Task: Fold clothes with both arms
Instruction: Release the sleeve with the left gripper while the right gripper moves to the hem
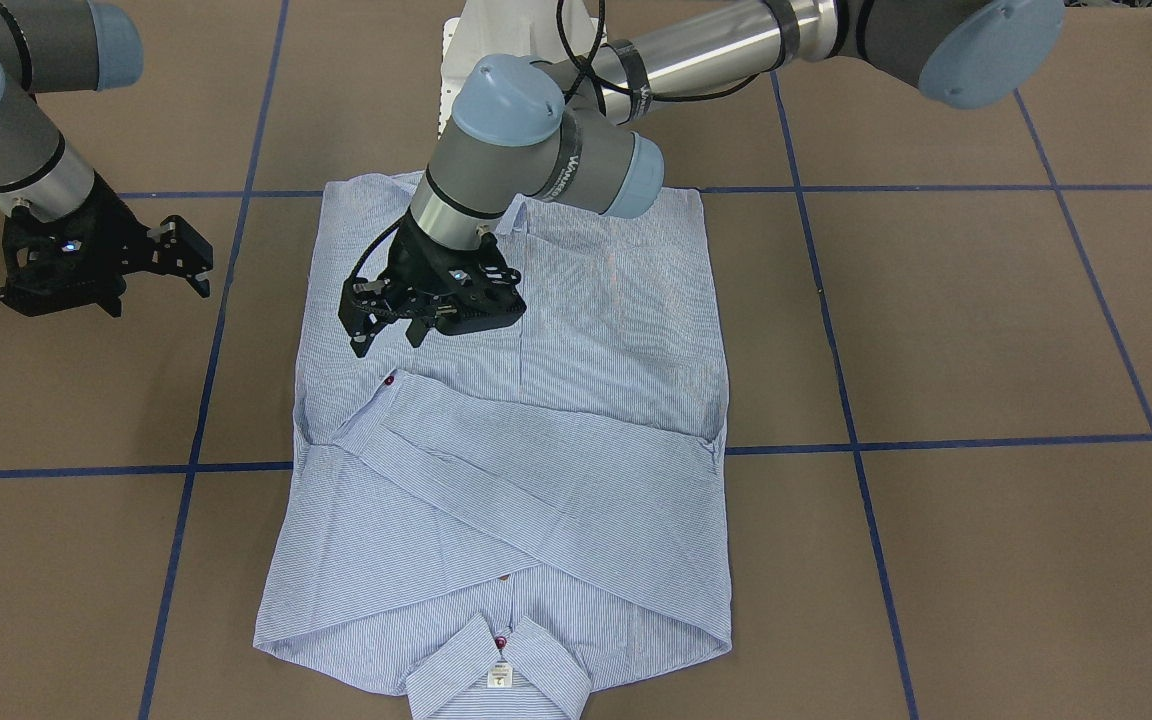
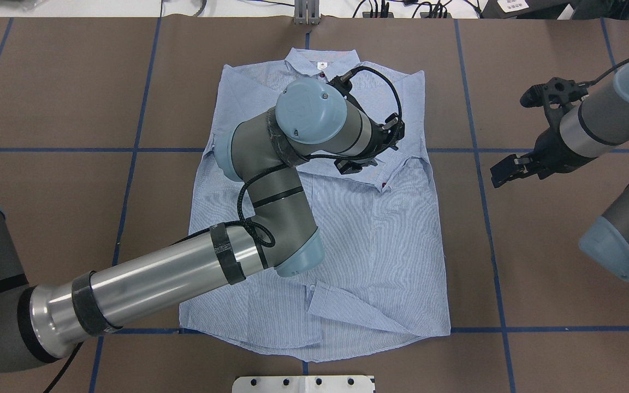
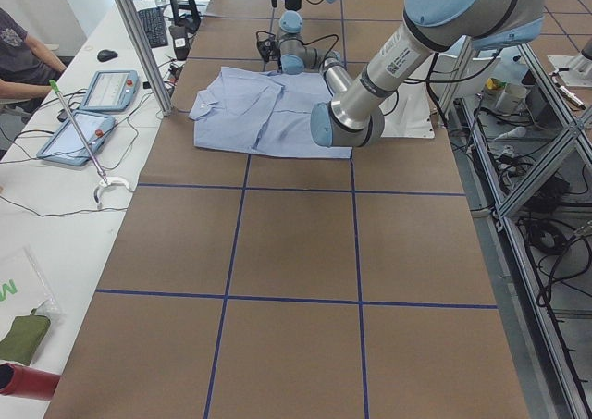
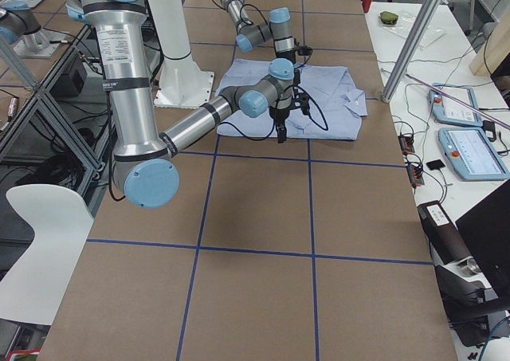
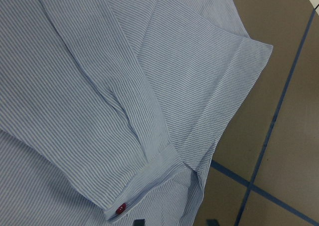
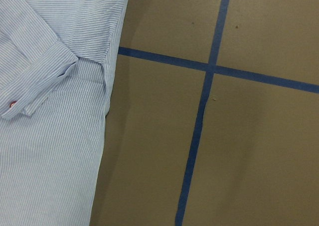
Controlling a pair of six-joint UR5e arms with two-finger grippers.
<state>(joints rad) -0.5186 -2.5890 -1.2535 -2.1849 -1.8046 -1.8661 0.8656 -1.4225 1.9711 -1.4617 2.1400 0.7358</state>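
Note:
The light blue striped shirt (image 1: pixel 616 330) (image 2: pixel 402 245) lies flat on the brown table, front up, both sleeves crossed over the chest. Its collar (image 1: pixel 501 670) (image 2: pixel 322 60) points away from the robot. My left gripper (image 1: pixel 388 335) (image 2: pixel 361 164) hovers open just above the shirt, close to a sleeve cuff with a red button (image 1: pixel 391 381) (image 5: pixel 119 209); nothing is between its fingers. My right gripper (image 1: pixel 198 260) (image 2: pixel 505 172) stands open over bare table beside the shirt's edge (image 6: pixel 104 86), apart from the cloth.
Blue tape lines (image 2: pixel 489 229) divide the brown table into squares. The white pedestal base (image 2: pixel 303 383) sits at the robot's side. Beyond the collar side runs a bench with tablets (image 3: pixel 111 88) and a seated person (image 3: pixel 18 54).

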